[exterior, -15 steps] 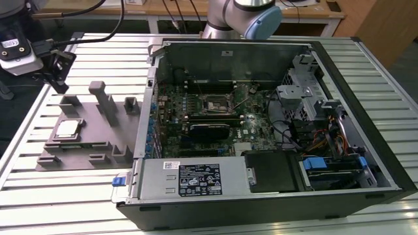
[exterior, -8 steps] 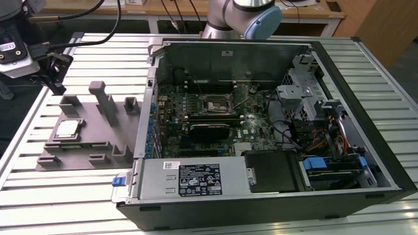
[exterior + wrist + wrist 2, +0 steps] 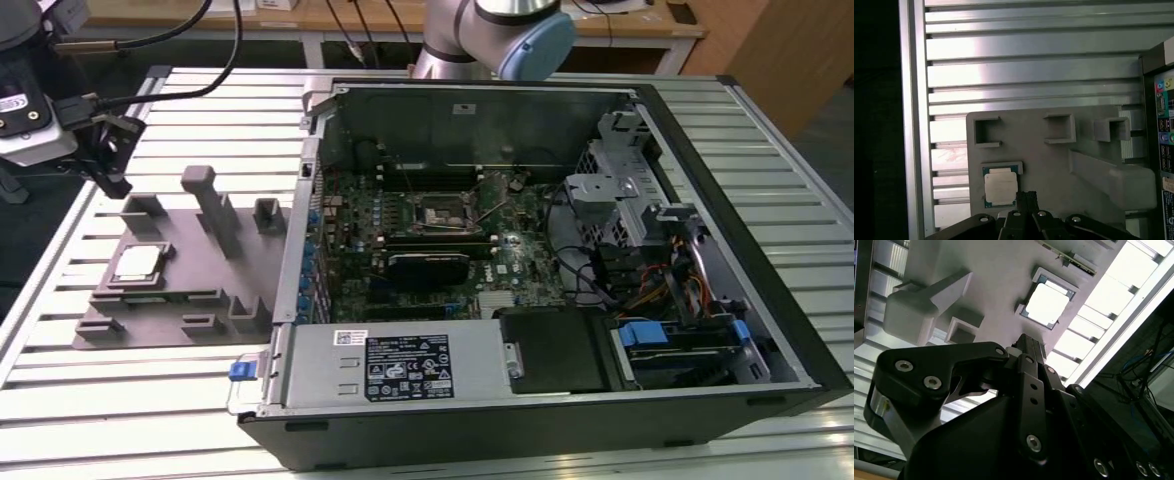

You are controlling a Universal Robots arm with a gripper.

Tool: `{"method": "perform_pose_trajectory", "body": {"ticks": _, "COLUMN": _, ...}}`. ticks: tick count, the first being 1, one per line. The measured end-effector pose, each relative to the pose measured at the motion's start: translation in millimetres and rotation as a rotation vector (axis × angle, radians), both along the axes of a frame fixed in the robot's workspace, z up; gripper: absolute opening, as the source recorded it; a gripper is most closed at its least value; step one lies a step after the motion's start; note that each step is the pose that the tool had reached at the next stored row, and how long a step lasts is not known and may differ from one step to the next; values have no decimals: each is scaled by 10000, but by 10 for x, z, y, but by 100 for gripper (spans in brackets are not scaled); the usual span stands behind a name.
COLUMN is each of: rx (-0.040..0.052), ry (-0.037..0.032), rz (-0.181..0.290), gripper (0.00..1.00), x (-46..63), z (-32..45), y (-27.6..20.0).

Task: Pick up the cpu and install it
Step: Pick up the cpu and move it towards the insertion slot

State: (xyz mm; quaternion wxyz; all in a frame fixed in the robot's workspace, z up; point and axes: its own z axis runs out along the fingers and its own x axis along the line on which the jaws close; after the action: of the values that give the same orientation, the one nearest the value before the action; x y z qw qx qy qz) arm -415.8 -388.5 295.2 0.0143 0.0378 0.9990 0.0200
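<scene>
1. Exterior view: the cpu (image 3: 138, 263) lies flat, silver top up, in a shallow recess of a grey fixture (image 3: 200, 300). The fixture sits on a slatted metal table (image 3: 80, 400), at the exterior view's left of an open computer case (image 3: 747, 200).
2. The gripper (image 3: 118, 185) hangs in the air over the fixture's far part, clear of everything. From it, the cpu lies down and toward the camera.
3. In both wrist views the fingers look pressed together, with nothing between them.
4. In the first wrist view the gripper (image 3: 1027, 196) tip shows just beside 1 corner of the cpu (image 3: 1000, 186), not centred on it.
5. In the second wrist view the cpu (image 3: 1048, 302) lies ahead of the gripper (image 3: 1029, 342) tip, well apart.
6. The chip is close to square, with no clear long axis; its edges run along the fixture's edges.
7. There is 1 arm, so no choice of hand.
8. The socket (image 3: 438, 212) sits mid-board inside the case, well apart from the chip.
</scene>
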Motion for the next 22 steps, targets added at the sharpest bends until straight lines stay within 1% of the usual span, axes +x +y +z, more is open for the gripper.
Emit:
{"method": "perform_pose_trajectory", "body": {"ticks": 7, "rx": -1, "ry": 2, "rz": 0, "gripper": 11, "x": -42, "z": -60, "y": 0}}
{"method": "perform_pose_trajectory", "body": {"ticks": 22, "rx": 0, "ry": 1, "rz": 0, "gripper": 11, "x": -113, "z": -255, "y": -2}}
